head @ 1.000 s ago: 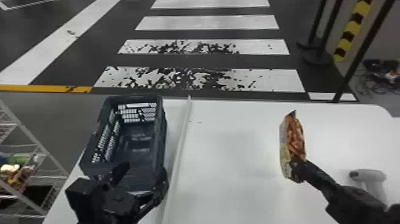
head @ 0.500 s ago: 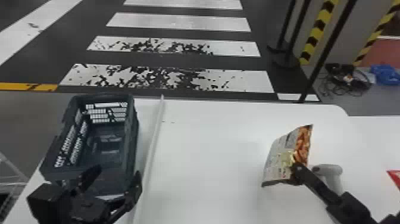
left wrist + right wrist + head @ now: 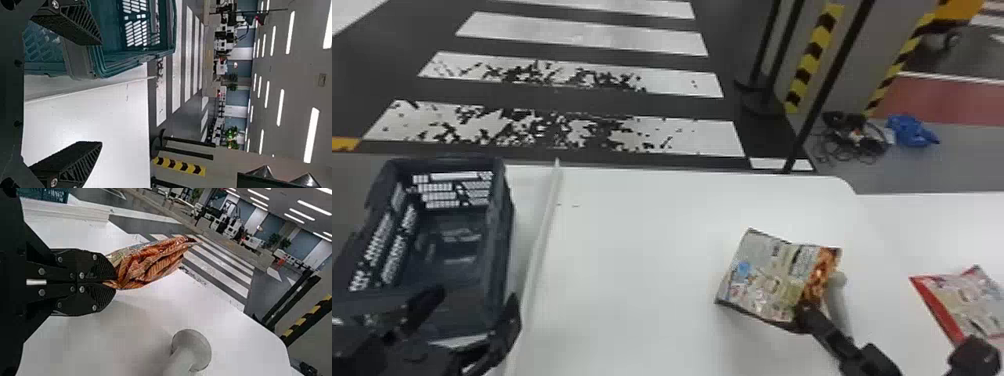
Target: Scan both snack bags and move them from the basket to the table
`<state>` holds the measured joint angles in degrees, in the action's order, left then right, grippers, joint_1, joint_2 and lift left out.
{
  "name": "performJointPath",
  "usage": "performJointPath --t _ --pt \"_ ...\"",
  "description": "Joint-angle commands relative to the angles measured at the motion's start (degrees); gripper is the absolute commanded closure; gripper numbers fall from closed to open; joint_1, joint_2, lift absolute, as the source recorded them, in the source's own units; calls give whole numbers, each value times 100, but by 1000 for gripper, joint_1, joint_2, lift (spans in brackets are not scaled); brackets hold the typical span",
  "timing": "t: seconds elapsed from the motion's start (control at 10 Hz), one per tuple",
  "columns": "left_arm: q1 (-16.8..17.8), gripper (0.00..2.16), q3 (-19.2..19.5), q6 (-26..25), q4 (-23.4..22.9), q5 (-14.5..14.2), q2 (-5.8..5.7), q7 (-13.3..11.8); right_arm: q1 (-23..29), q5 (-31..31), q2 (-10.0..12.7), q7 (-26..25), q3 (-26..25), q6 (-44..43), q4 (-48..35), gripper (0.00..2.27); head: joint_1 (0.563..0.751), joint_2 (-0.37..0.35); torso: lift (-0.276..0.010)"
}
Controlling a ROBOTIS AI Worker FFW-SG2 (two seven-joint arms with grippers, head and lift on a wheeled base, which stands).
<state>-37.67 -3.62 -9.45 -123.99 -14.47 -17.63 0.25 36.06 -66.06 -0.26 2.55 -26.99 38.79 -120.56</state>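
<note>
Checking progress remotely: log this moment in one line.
right gripper: shut on snack bag, above table; left gripper: open, basket's near end; scanner: on table; red-edged bag: on table

The table (image 3: 642, 260) is plain white, and at its left edge the basket (image 3: 502, 240) is dark blue with a grid pattern. One snack bag (image 3: 767, 280) is silver-grey with orange-brown food print; the other snack bag (image 3: 969, 300) has a red border.
</note>
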Motion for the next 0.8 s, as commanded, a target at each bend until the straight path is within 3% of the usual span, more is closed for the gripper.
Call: performJointPath --t 0.0,0.1,0.2,0.3,0.6,0.7 --pt "58 87 -60 0 59 23 14 1 402 243 32 -238 344 -209 -398 2253 695 -160 -98" --pt "85 87 -112 0 68 32 22 1 569 524 32 -440 581 -420 -539 2253 695 -152 -98" --pt "93 87 -156 0 76 41 22 1 648 665 32 -598 730 -437 -600 1808 695 -148 -98" --pt "111 87 -183 0 76 41 22 1 701 876 32 -739 897 -525 -688 981 695 -141 -98" --pt "102 87 -183 0 76 41 -13 1 622 1201 32 -853 1152 -894 -591 43 695 -124 -98" --pt "102 83 -174 0 85 41 -21 1 587 1271 32 -879 1187 -1035 -512 36 695 -123 -98"
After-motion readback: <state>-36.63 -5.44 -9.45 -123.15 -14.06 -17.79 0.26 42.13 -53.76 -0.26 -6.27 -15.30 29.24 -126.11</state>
